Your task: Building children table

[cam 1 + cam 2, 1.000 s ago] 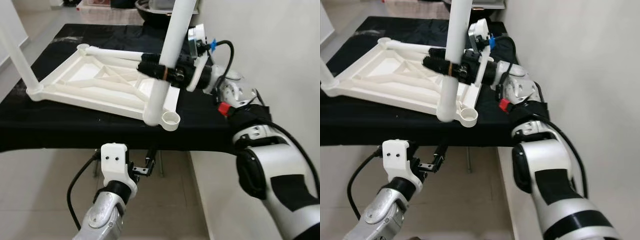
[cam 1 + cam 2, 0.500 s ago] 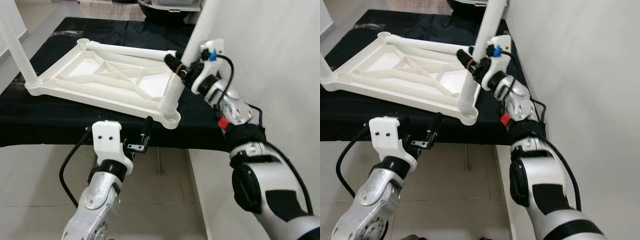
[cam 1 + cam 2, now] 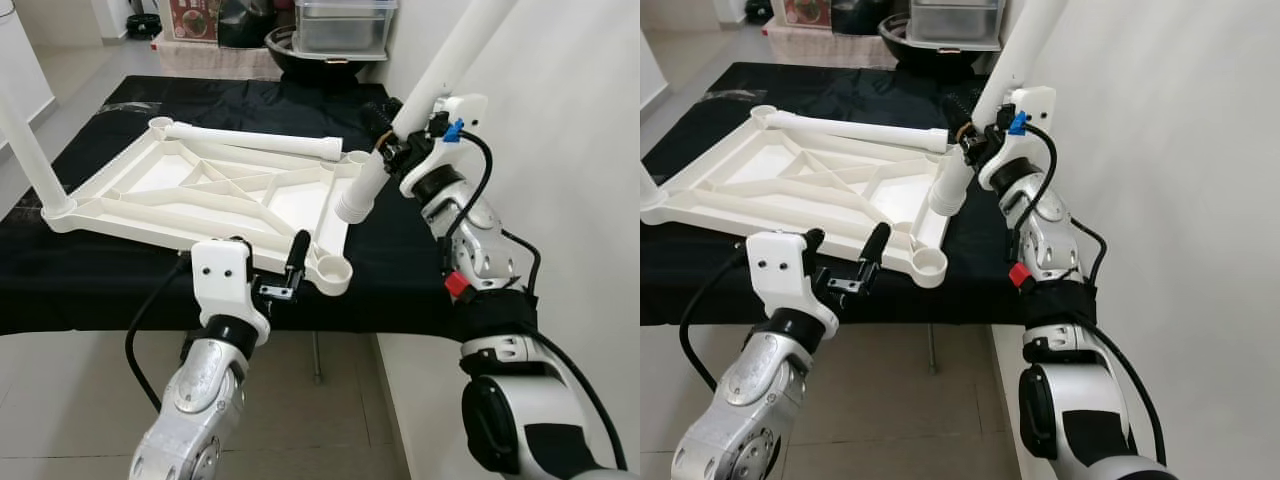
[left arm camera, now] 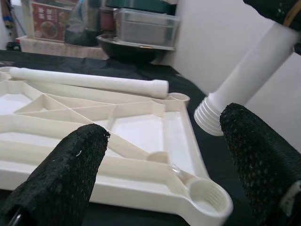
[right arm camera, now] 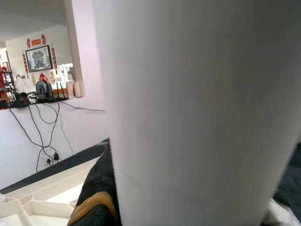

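- Since the earlier frame, the white leg (image 3: pixel 400 140) had lifted off the near corner socket (image 3: pixel 335 270); its threaded end hung above the tabletop frame (image 3: pixel 200 195).
- The right gripper (image 3: pixel 392 135) was clamped around that leg, whose top was cut off.
- The left gripper (image 3: pixel 275 272) stood spread wide near the socket, holding nothing.
- A loose leg (image 4: pixel 89 81) lay across the frame on the black table (image 3: pixel 400 260).
- Behind stood a clear plastic container (image 4: pixel 146 26).
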